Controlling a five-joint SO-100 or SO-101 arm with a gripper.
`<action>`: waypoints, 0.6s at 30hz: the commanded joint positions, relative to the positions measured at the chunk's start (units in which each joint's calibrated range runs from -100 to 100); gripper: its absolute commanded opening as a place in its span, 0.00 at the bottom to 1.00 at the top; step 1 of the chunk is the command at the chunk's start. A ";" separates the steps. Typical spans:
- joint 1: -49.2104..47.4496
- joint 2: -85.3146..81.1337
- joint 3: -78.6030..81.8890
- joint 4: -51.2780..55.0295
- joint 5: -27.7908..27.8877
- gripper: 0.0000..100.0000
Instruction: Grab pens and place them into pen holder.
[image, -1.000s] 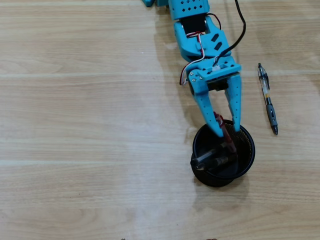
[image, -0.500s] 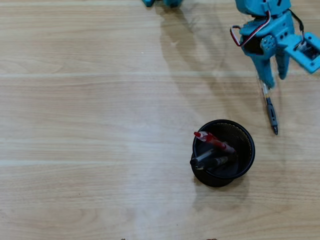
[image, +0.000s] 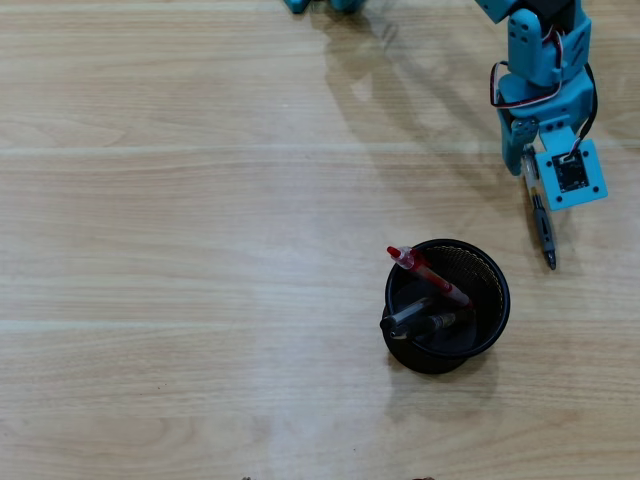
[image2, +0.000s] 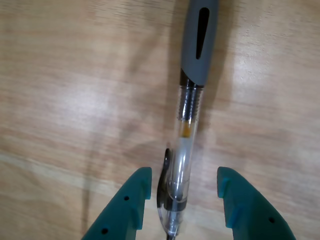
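Pale wood-grain laminate forms the surface of the desk (image: 180, 200), with faint plank seams running left to right in the overhead view.

Pen holder: the round black mesh pen holder (image: 492, 300) stands upright on the desk, right of centre and toward the lower half of the overhead view. Three pens lean inside it. The red-and-clear pen (image: 428, 277) lies diagonally, its red end projecting over the upper-left rim. Two darker pens (image: 412, 318) lie below it, their ends reaching the left rim; their exact colours cannot be told at this size.

Loose pen: the grey-and-clear pen (image2: 187, 130) lies flat on the desk, to the upper right of the pen holder and apart from it. In the overhead view it (image: 543, 233) runs nearly top to bottom, its lower tip level with the holder's top rim and its upper part hidden under the arm. In the wrist view the grey grip section points toward the top edge and the clear barrel with the clip end toward the bottom edge.

Gripper: the blue arm (image: 545, 70) enters from the top right of the overhead view. The gripper (image2: 182, 187) is spread open, with one teal finger (image2: 131, 200) on each side of the clear barrel. Neither finger touches the pen; desk surface is visible in both gaps.
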 joint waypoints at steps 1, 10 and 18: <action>-0.41 1.79 -3.51 -2.65 -0.41 0.16; -0.65 8.55 -2.69 -5.92 -0.15 0.15; 0.64 7.53 2.29 -6.09 -0.15 0.02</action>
